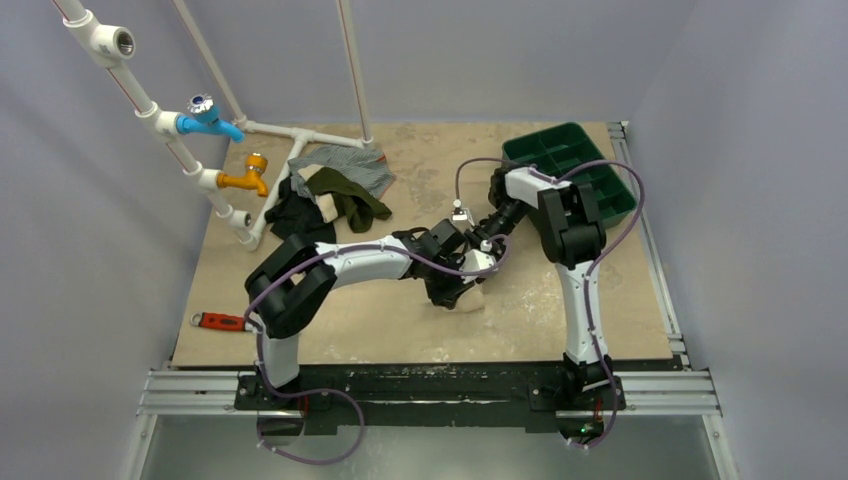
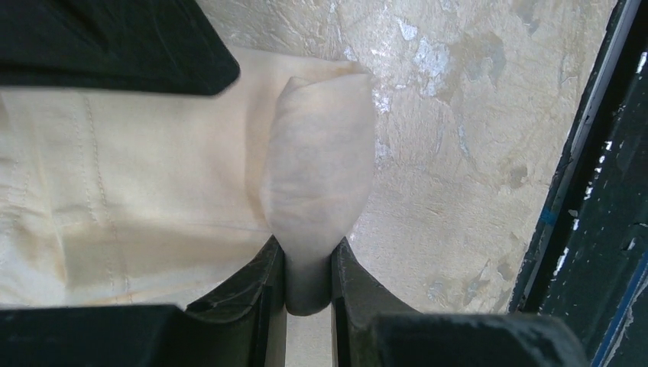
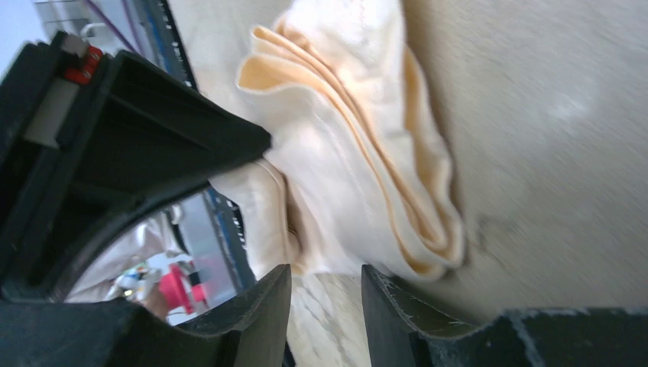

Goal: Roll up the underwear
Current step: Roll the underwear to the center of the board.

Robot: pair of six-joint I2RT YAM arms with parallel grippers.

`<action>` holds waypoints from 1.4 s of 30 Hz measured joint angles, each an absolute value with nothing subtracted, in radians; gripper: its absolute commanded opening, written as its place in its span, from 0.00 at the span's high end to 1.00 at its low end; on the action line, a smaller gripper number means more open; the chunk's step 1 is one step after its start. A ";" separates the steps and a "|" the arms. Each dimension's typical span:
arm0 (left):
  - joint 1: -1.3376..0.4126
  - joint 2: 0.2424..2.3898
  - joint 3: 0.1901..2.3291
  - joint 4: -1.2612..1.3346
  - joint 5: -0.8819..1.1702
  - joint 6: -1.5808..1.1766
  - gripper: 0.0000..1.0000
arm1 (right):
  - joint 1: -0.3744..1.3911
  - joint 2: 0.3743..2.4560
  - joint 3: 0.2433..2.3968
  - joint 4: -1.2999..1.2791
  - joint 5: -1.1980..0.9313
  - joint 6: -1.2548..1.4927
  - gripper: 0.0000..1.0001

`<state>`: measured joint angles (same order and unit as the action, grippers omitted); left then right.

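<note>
The underwear (image 2: 153, 191) is a pale beige-peach cloth lying on the table, one end folded into a thick roll. My left gripper (image 2: 308, 264) is shut on that rolled fold, which is pinched between its black fingers. In the top view the left gripper (image 1: 447, 288) hides most of the underwear (image 1: 468, 303). My right gripper (image 3: 326, 271) is open, its fingertips just short of the layered edge of the underwear (image 3: 359, 153), with bare table between them. It sits close behind the left one, right gripper (image 1: 476, 262).
A green tray (image 1: 575, 165) stands at the back right. An olive-green garment (image 1: 352, 198) and a grey striped garment (image 1: 350, 165) lie piled by the white pipe frame (image 1: 262, 130) with its taps. A red wrench (image 1: 220, 321) lies front left. The dark table rail (image 2: 581, 191) runs nearby.
</note>
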<state>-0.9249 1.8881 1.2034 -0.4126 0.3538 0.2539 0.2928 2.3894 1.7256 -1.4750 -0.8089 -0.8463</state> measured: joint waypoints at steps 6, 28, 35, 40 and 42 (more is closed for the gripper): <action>-0.879 1.916 1.234 -0.442 0.434 0.246 1.00 | 0.223 2.305 1.681 -1.401 -0.766 -0.881 0.62; -0.664 2.247 1.551 -0.838 0.950 0.193 1.00 | 0.189 1.817 1.324 -1.051 -0.768 -0.776 0.62; -0.632 2.362 1.650 -0.997 1.051 0.177 1.00 | 0.226 1.651 1.150 -0.914 -0.725 -0.746 0.59; -0.614 2.406 1.680 -1.056 1.089 0.164 1.00 | 0.358 1.535 1.055 -0.794 -0.625 -0.705 0.55; -0.608 2.417 1.682 -1.071 1.101 0.156 1.00 | 0.430 1.501 1.027 -0.749 -0.581 -0.690 0.54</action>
<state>-0.6083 2.4168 1.6825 -1.0714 1.1011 0.1562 0.4297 1.5005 1.0267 -0.7486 -0.5808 -0.6903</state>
